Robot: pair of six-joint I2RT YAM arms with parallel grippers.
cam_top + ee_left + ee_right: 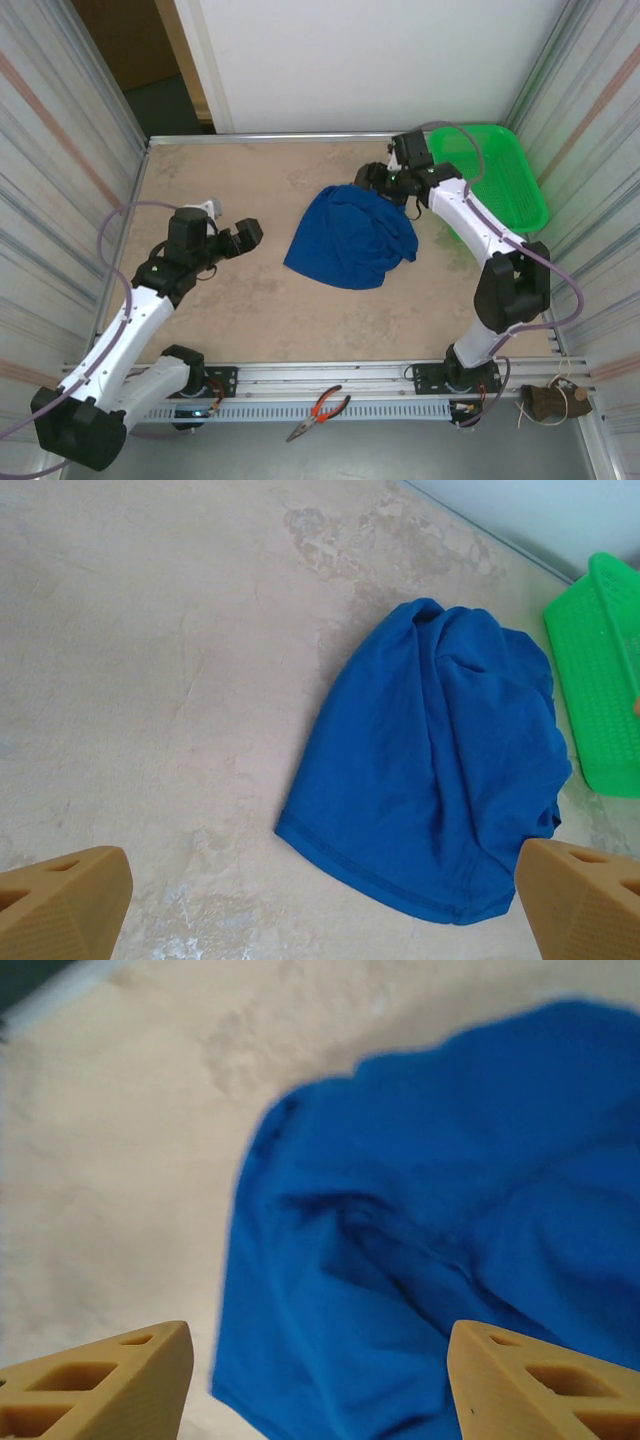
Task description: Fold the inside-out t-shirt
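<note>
from above: one blue t-shirt [350, 238] lies bunched on the table [250, 310] mid-frame, one green basket [500, 175] sits at the upper right, and one pair of pliers [320, 408] at the bottom edge. left wrist: the left claw [320, 865] stands wide apart, empty, with the shirt centre-right. right wrist: the right claw [315, 1338] has its fingers apart over the shirt, gripping nothing.

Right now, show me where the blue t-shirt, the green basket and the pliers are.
blue t-shirt [350, 238]: top external view, middle of the crumpled cloth.
green mesh basket [505, 185]: top external view, bare mesh floor.
pliers [322, 408]: top external view, red handles near the pivot.
</note>
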